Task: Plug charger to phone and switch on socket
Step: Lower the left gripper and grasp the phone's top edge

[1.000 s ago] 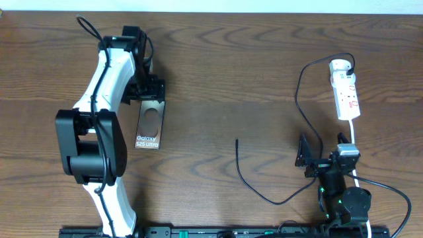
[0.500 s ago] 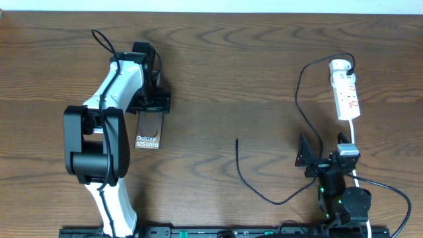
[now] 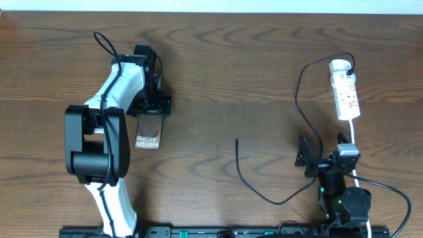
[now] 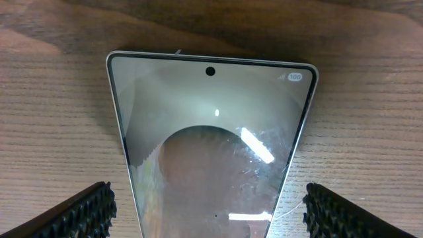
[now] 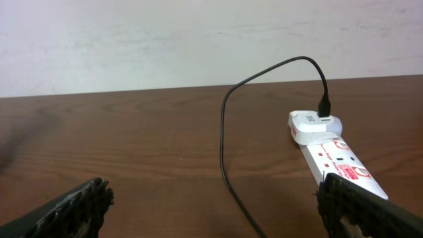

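Left hand spread wide astride phone, gaps at both long edges.

Dark wood-grain table under even light; plain off-white wall just behind its far edge

The left arm reaches forward, elbow bent, with the left gripper facing down, fingers spread wide. The right arm sits folded low, and the right gripper seems wide open too.
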`<act>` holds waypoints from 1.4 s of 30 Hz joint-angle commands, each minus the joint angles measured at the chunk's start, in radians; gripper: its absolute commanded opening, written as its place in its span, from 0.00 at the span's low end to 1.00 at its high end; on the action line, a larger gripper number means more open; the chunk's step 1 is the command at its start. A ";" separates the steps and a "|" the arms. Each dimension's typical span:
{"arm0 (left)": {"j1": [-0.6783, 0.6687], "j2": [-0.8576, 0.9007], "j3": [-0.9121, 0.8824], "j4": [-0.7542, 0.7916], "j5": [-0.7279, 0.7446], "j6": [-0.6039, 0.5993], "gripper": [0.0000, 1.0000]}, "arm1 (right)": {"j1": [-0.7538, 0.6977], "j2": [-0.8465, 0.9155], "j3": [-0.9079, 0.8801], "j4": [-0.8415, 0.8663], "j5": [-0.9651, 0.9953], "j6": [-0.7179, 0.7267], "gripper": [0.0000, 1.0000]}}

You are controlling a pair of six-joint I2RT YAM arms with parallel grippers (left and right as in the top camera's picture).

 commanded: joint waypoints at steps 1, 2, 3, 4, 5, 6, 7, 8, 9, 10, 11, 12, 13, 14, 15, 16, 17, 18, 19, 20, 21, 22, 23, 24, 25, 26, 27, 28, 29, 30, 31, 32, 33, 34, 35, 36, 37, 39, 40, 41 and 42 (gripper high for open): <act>0.001 0.000 -0.024 -0.003 -0.005 0.006 0.91 | 0.006 -0.005 -0.002 -0.004 0.002 0.015 0.99; 0.001 0.000 -0.029 0.000 -0.005 0.006 0.91 | 0.006 -0.005 -0.002 -0.004 0.002 0.015 0.99; 0.001 0.000 -0.034 0.002 -0.005 0.006 0.91 | 0.006 -0.005 -0.002 -0.004 0.002 0.015 1.00; 0.001 0.000 -0.038 0.004 -0.005 0.006 0.91 | 0.006 -0.005 -0.002 -0.004 0.002 0.015 0.99; 0.001 0.000 -0.043 0.008 -0.005 0.006 0.91 | 0.006 -0.005 -0.002 -0.004 0.002 0.015 0.99; 0.001 0.000 -0.048 0.011 -0.005 0.006 0.91 | 0.006 -0.005 -0.002 -0.004 0.002 0.015 0.99; 0.001 0.000 -0.051 0.012 -0.005 0.006 0.91 | 0.006 -0.005 -0.002 -0.004 0.002 0.015 0.99; 0.001 0.000 -0.053 0.011 -0.005 0.006 0.91 | 0.006 -0.005 -0.002 -0.004 0.002 0.015 0.99; 0.001 0.000 -0.054 0.011 -0.005 0.006 0.91 | 0.006 -0.005 -0.002 -0.004 0.002 0.015 0.99; 0.000 0.000 -0.054 0.011 -0.004 0.006 0.91 | 0.006 -0.005 -0.002 -0.004 0.002 0.015 0.99; 0.001 0.000 -0.054 0.011 -0.004 0.006 0.91 | 0.006 -0.005 -0.002 -0.004 0.002 0.015 0.99; 0.001 0.000 -0.054 0.011 -0.005 0.006 0.91 | 0.006 -0.005 -0.002 -0.004 0.002 0.015 0.99; 0.000 0.000 -0.054 0.011 -0.004 0.006 0.91 | 0.006 -0.005 -0.002 -0.004 0.002 0.015 0.99; 0.000 0.000 -0.054 0.011 -0.004 0.006 0.91 | 0.006 -0.005 -0.002 -0.004 0.002 0.015 0.99; 0.000 0.000 -0.054 0.011 -0.004 0.006 0.91 | 0.006 -0.005 -0.002 -0.004 0.002 0.015 0.99; 0.000 0.000 -0.055 0.011 -0.004 0.006 0.91 | 0.006 -0.005 -0.002 -0.004 0.002 0.015 0.99; 0.000 0.000 -0.058 0.012 -0.004 0.006 0.91 | 0.006 -0.005 -0.002 -0.004 0.002 0.015 0.99; 0.000 0.000 -0.061 0.012 -0.004 0.006 0.91 | 0.006 -0.005 -0.002 -0.004 0.002 0.015 0.99; 0.000 0.000 -0.064 0.013 -0.003 0.005 0.91 | 0.006 -0.005 -0.002 -0.004 0.002 0.015 0.99; 0.000 0.000 -0.069 0.015 0.003 0.006 0.91 | 0.006 -0.005 -0.002 -0.004 0.002 0.015 0.99; 0.000 0.000 -0.073 0.019 0.009 0.006 0.91 | 0.006 -0.005 -0.002 -0.004 0.002 0.015 0.99; 0.000 0.000 -0.079 0.024 0.011 0.006 0.91 | 0.006 -0.005 -0.002 -0.004 0.002 0.015 0.99; 0.000 0.000 -0.082 0.028 0.013 0.006 0.91 | 0.006 -0.005 -0.002 -0.004 0.002 0.015 0.99; 0.000 0.000 -0.086 0.032 0.015 0.005 0.91 | 0.006 -0.005 -0.002 -0.004 0.002 0.015 0.99; 0.000 0.000 -0.091 0.037 0.019 0.006 0.91 | 0.006 -0.005 -0.002 -0.004 0.002 0.015 0.99; 0.000 0.000 -0.096 0.041 0.022 0.006 0.91 | 0.006 -0.005 -0.002 -0.004 0.002 0.015 0.99; 0.000 0.000 -0.099 0.042 0.021 0.006 0.91 | 0.006 -0.005 -0.002 -0.004 0.002 0.015 0.99; 0.000 0.000 -0.104 0.045 0.021 0.005 0.91 | 0.006 -0.005 -0.002 -0.004 0.002 0.015 0.99; 0.000 0.000 -0.109 0.050 0.021 0.006 0.91 | 0.006 -0.005 -0.002 -0.004 0.002 0.015 0.99; 0.000 0.000 -0.114 0.053 0.021 0.006 0.91 | 0.006 -0.005 -0.002 -0.004 0.002 0.015 0.99; 0.000 0.000 -0.116 0.056 0.021 0.006 0.91 | 0.006 -0.005 -0.002 -0.004 0.002 0.015 0.99; 0.000 0.000 -0.119 0.058 0.021 0.006 0.91 | 0.006 -0.005 -0.002 -0.004 0.002 0.015 0.99; 0.000 0.000 -0.120 0.060 0.021 0.006 0.91 | 0.006 -0.005 -0.002 -0.004 0.002 0.015 0.99; 0.000 0.000 -0.120 0.060 0.021 0.006 0.91 | 0.006 -0.005 -0.002 -0.004 0.002 0.015 0.99; 0.000 0.000 -0.120 0.061 0.021 0.006 0.91 | 0.006 -0.005 -0.002 -0.004 0.002 0.015 0.99; 0.000 0.000 -0.120 0.061 0.021 0.006 0.91 | 0.006 -0.005 -0.002 -0.004 0.002 0.015 0.99; 0.000 0.000 -0.120 0.061 0.021 0.006 0.91 | 0.006 -0.005 -0.002 -0.004 0.002 0.015 0.99; 0.000 0.000 -0.120 0.062 0.021 0.006 0.91 | 0.006 -0.005 -0.002 -0.004 0.002 0.015 0.99; 0.000 0.000 -0.120 0.063 0.021 0.005 0.91 | 0.006 -0.005 -0.002 -0.004 0.002 0.015 0.99; 0.000 0.000 -0.119 0.064 0.021 0.005 0.91 | 0.006 -0.005 -0.002 -0.004 0.002 0.015 0.99; 0.000 0.000 -0.120 0.064 0.021 0.005 0.91 | 0.006 -0.005 -0.002 -0.004 0.002 0.015 0.99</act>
